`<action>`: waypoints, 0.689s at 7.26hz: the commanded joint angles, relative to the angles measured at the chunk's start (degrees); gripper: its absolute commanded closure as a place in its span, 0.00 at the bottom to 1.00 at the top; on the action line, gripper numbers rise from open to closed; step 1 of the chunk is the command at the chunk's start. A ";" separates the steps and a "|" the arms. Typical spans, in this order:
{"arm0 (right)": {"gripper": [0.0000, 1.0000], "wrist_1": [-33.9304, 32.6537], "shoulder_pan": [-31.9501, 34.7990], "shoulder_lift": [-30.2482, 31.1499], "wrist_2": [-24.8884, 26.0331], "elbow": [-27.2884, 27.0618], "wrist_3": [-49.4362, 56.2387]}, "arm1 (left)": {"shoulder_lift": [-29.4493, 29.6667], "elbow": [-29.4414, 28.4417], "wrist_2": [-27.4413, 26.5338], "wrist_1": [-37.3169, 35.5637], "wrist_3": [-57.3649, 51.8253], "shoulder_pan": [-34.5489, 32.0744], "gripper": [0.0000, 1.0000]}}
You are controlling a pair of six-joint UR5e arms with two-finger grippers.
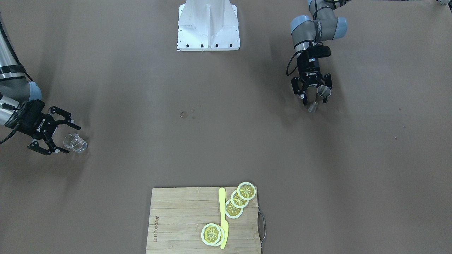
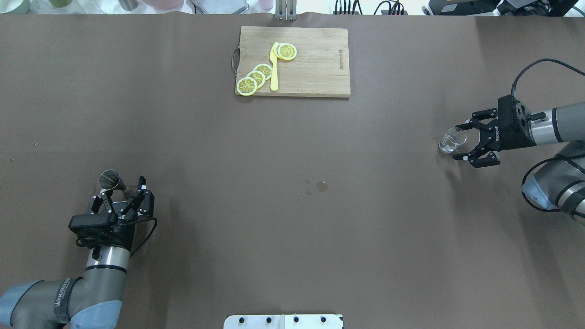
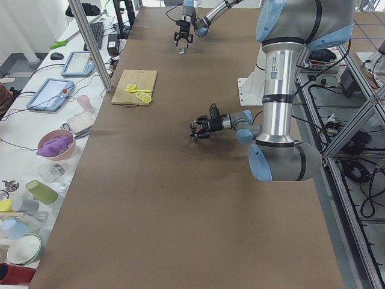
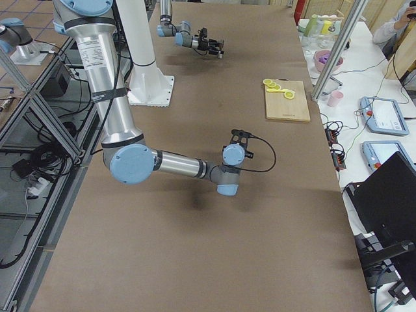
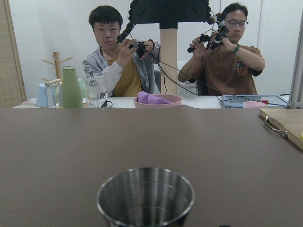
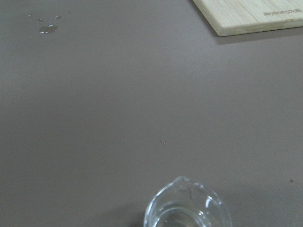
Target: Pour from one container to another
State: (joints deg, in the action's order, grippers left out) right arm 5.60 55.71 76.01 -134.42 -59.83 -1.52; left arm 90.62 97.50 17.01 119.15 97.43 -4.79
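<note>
Jaws of the left gripper [image 2: 123, 189] stand spread, the steel jigger [image 2: 111, 180] upright on the brown table [image 2: 228, 183] between them — contact unclear. The right gripper [image 2: 458, 141] is spread too, the clear glass cup [image 2: 450, 139] upright just at its fingertips. Between the arms lie a few droplets [image 2: 322, 185]; further off, a cutting board [image 2: 315, 59] with lemon slices [image 2: 247, 85].

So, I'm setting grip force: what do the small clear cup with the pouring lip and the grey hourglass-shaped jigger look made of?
The small clear lipped cup looks like glass: transparent, bright rim glints; clear plastic is possible. The grey hourglass-shaped jigger looks like brushed steel: dull sheen, soft reflections.
</note>
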 commanded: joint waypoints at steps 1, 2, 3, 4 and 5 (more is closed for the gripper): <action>0.09 -0.23 -0.16 -0.16 1.70 0.33 0.03 | -0.09 -1.34 -2.93 -0.15 0.91 1.27 0.21; 0.10 -0.24 -0.25 -0.33 2.40 0.33 -0.06 | -0.18 -1.43 -3.04 -0.24 1.18 1.36 0.21; 0.10 -0.32 -0.42 -0.60 2.49 0.33 -0.15 | -0.35 -1.61 -3.04 -0.24 1.18 1.37 0.21; 0.10 -0.32 -0.51 -0.77 2.58 0.33 -0.15 | -0.62 -1.70 -3.04 -0.24 1.18 1.28 0.21; 0.10 -0.32 -0.60 -0.78 2.49 0.33 -0.41 | -0.79 -1.96 -2.86 -0.24 1.27 1.02 0.21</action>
State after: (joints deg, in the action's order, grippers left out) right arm 5.28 55.22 75.33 -131.94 -59.51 -1.72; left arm 90.06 95.80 14.05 118.92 98.62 -3.57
